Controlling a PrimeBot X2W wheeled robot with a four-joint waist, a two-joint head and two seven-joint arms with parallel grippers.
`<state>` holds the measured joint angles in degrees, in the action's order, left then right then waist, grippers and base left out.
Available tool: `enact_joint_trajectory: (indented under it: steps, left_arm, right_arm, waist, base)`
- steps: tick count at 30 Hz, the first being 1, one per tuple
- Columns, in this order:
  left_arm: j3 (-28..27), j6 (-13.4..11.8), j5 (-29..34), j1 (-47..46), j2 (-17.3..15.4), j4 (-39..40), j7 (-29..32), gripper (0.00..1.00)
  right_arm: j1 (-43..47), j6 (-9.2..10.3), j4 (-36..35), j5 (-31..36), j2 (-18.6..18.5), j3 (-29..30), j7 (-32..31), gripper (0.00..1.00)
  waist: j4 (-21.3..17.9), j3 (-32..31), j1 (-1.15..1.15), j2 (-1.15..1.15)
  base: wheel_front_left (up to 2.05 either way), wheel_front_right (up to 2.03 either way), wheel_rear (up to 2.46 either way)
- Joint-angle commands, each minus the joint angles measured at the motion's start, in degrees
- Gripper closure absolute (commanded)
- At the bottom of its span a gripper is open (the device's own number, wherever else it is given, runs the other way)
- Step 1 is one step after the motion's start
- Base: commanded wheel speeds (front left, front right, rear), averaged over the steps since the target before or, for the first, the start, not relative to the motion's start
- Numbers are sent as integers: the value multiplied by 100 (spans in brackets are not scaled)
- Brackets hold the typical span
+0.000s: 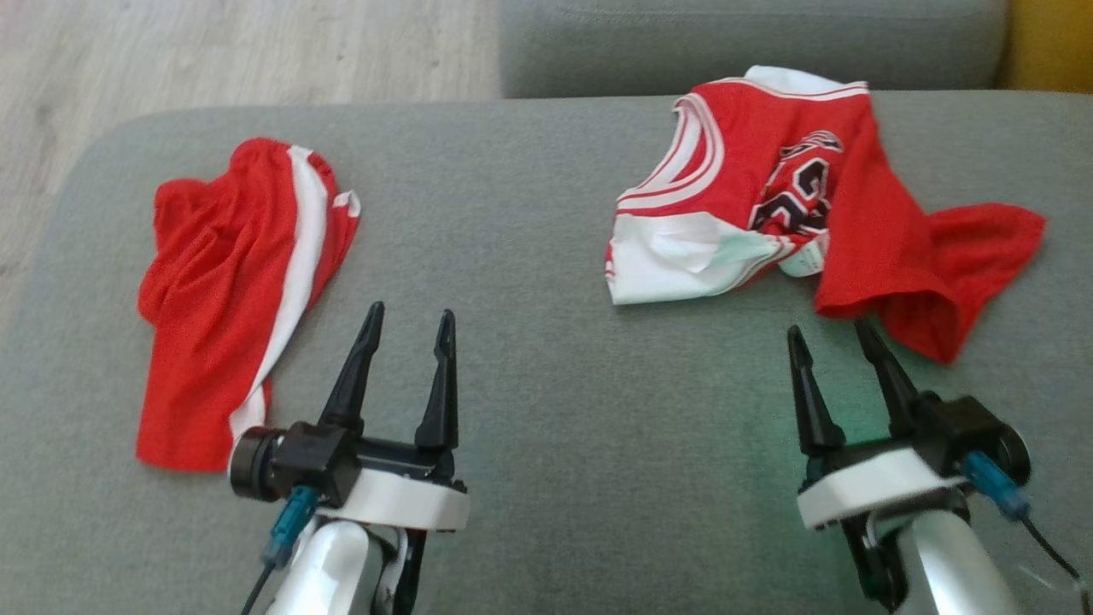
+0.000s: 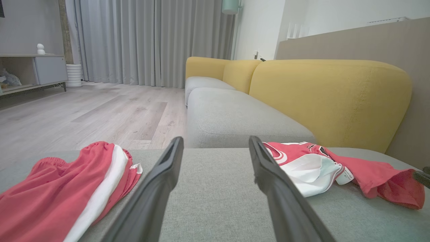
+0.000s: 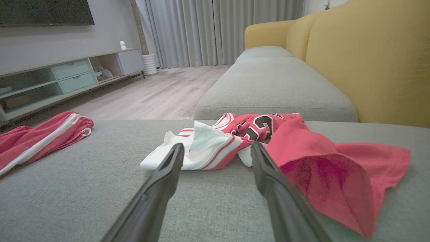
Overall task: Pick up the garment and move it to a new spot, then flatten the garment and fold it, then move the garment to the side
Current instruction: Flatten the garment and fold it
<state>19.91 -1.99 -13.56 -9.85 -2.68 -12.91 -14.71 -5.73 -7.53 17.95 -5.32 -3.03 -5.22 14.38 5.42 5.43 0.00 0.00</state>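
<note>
Since the task names a single garment and two lie on the grey sofa cushion (image 1: pixel 529 256), the first risk is reaching for the wrong one: a crumpled red basketball jersey (image 1: pixel 768 171) sits at the upper right of the head view, and red shorts (image 1: pixel 230 290) with a white side stripe lie at the left, well apart from it. The left end effector (image 1: pixel 411 310) is at the lower left, just beside the shorts, fingers spread wide and holding nothing. The right end effector (image 1: pixel 829 327) is at the lower right, equally wide and empty, its tips close to the jersey's loose red hem. If the jersey is taken by that hem alone, a pinch could catch only one layer, so the cloth would probably trail, twist or slide free on the lift. The thin mesh could also bunch further, making the flattening harder. Fingers driven too low might press into the soft cushion and snag its weave rather than the fabric. As for writing, black numerals with white edging (image 3: pixel 255 129) show on the jersey's chest. They look like "23", though folds hide part of them. A dark crest above them cannot be read, nor can the small white tag (image 2: pixel 343 174) at the lower edge.
</note>
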Motion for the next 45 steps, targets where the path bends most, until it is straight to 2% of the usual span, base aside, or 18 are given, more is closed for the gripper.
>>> enact_joint_trajectory:
  steps: [1, 6, 15, 24, 26, 36, 40, 45]
  left_arm:
    - [-153, 1, 6, -241, -20, 150, -29, 0]
    - [-79, -22, -37, -337, -20, 129, -29, 0]
    - [28, -35, -112, -491, -20, 97, -29, 0]
    - [64, -62, -156, -531, -20, 86, -29, 0]
    - [65, -70, -158, -527, -20, 87, -29, 0]
    - [-24, -95, -96, -464, -20, 68, -29, 0]
    - [-67, -87, -73, -419, -20, 58, -29, 0]
    - [-103, -94, -69, -350, -20, 64, -29, 0]
  right_arm:
    - [-354, 4, -138, 83, 13, -186, 58, 0]
    - [-847, 4, 173, 344, -41, -287, -181, 0]
    - [-1997, 4, 1418, 602, -819, -470, -847, 0]
    - [-2608, 4, 2437, 503, -1270, -1221, -930, 0]
    - [-2690, 4, 2622, 418, -1261, -1315, -900, 100]
    - [-2794, 4, 2657, -145, -779, -1888, -253, 100]
    - [-2628, 4, 2400, -366, -512, -2373, -137, 100]
    - [-2327, 4, 2127, -558, -347, -3120, -211, 100]
  waist:
    - [97, 78, 0, 0]
    - [352, 275, 0, 0]
    - [817, 543, 0, 0]
    - [1004, 572, 0, 0]
    - [1008, 561, 0, 0]
    - [868, 429, 0, 0]
    - [756, 310, 0, 0]
    - [629, 132, 0, 0]
  base:
    - [0, 0, 0]
    - [0, 0, 0]
    - [0, 0, 0]
    - [0, 0, 0]
    - [0, 0, 0]
    - [0, 0, 0]
    - [0, 0, 0]
    - [0, 0, 0]
